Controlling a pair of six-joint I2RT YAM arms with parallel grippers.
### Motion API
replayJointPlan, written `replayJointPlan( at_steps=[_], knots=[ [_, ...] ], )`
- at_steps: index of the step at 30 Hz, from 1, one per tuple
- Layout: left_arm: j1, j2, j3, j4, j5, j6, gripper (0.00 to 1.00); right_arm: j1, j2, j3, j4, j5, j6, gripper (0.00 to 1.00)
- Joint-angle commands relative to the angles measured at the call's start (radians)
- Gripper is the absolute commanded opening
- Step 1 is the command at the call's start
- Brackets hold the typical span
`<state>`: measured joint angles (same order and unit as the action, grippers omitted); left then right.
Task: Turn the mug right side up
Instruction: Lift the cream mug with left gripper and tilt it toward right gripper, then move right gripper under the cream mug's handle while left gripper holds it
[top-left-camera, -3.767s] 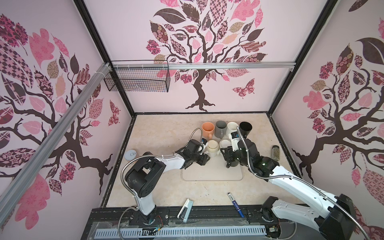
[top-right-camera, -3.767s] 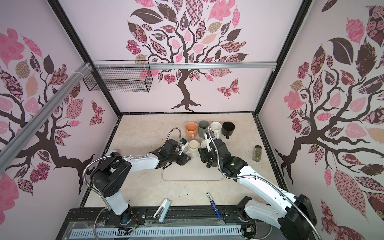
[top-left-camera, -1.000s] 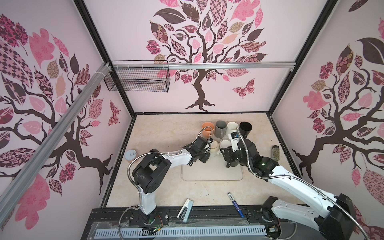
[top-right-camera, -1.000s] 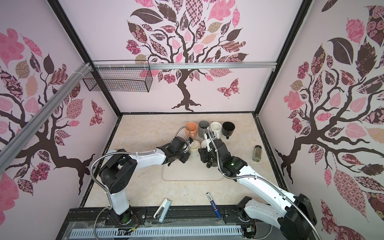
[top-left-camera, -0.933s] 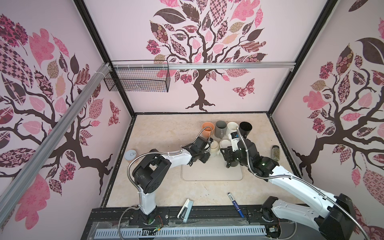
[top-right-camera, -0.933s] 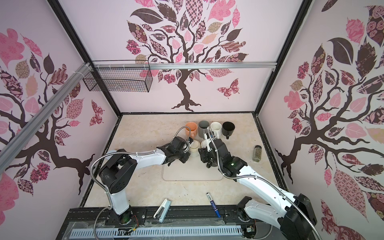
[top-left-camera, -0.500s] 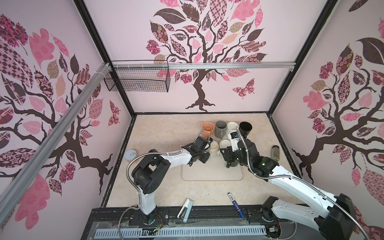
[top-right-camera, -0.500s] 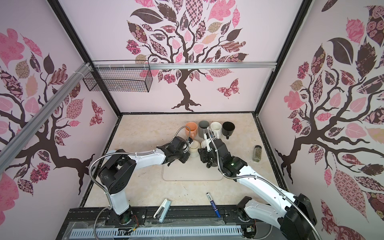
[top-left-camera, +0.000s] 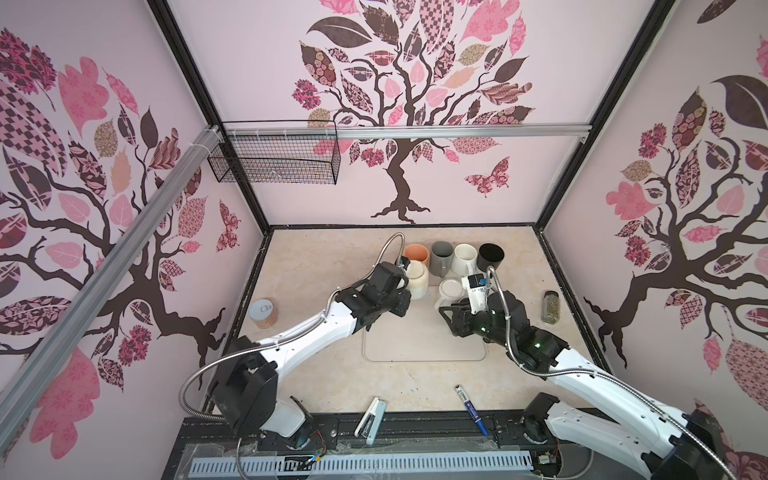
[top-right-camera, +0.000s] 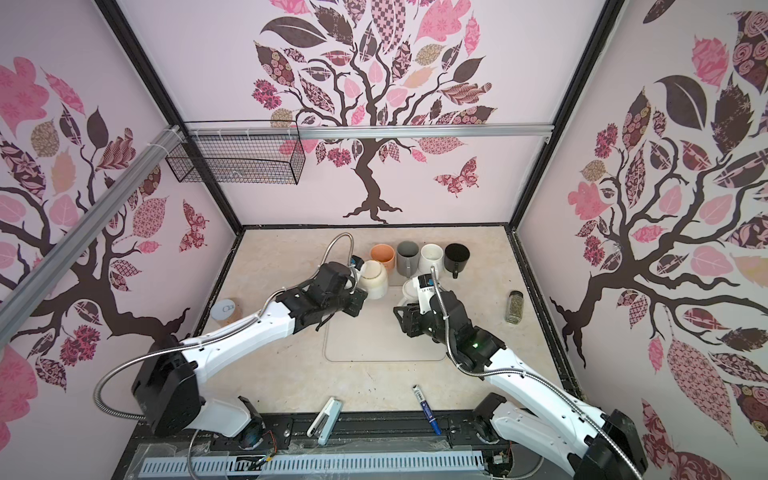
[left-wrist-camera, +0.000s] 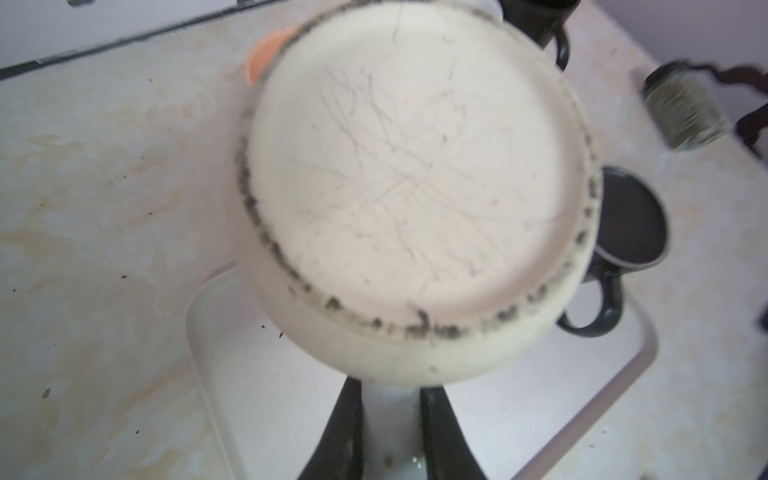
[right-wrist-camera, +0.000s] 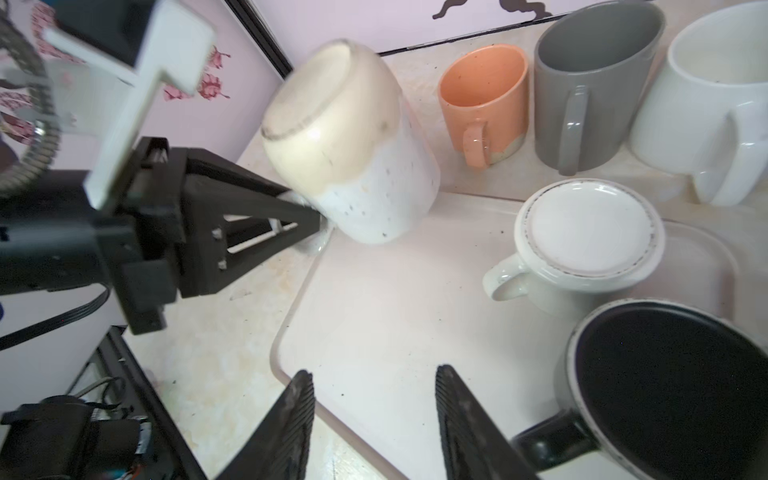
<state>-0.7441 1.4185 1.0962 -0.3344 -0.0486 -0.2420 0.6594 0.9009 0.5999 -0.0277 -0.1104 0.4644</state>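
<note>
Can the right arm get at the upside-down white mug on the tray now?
Probably yes. The right claw hangs open and empty over the tray, the upside-down white mug just ahead, its handle toward bare tray. The dark mug crowds one side.

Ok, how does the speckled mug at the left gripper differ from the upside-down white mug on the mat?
Pose: the speckled mug is tipped at an angle, while the white mug stands flat on the mat. Grip: the left gripper has its jaws shut at the speckled mug's handle; nothing touches the white mug. Look: the speckled mug is cream over speckles, the white mug plain. Both are bottom up.
</note>
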Motion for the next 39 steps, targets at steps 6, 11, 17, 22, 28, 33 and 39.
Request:
replayJointPlan(
  at_steps=[6, 11, 17, 22, 28, 33, 39],
  knots=[
    [0.007, -0.245, -0.135, 0.439, 0.190, -0.355, 0.00, -0.002, -0.060, -0.168, 0.504, -0.194, 0.304, 0.52],
    [0.009, -0.349, -0.238, 0.637, 0.217, -0.542, 0.00, -0.002, -0.064, -0.227, 0.736, -0.181, 0.368, 0.53],
    [0.010, -0.398, -0.328, 0.863, 0.231, -0.685, 0.00, -0.002, -0.015, -0.276, 1.048, -0.178, 0.473, 0.54],
    [0.022, -0.400, -0.384, 1.004, 0.252, -0.730, 0.00, -0.006, 0.095, -0.257, 1.241, -0.223, 0.575, 0.56],
    [0.034, -0.376, -0.404, 1.096, 0.308, -0.763, 0.00, -0.039, 0.286, -0.212, 1.498, -0.287, 0.749, 0.52],
    [0.041, -0.357, -0.417, 1.149, 0.327, -0.798, 0.00, -0.045, 0.399, -0.161, 1.631, -0.320, 0.803, 0.47],
    [0.048, -0.337, -0.416, 1.160, 0.342, -0.811, 0.00, -0.045, 0.393, -0.126, 1.589, -0.352, 0.768, 0.47]
  ],
)
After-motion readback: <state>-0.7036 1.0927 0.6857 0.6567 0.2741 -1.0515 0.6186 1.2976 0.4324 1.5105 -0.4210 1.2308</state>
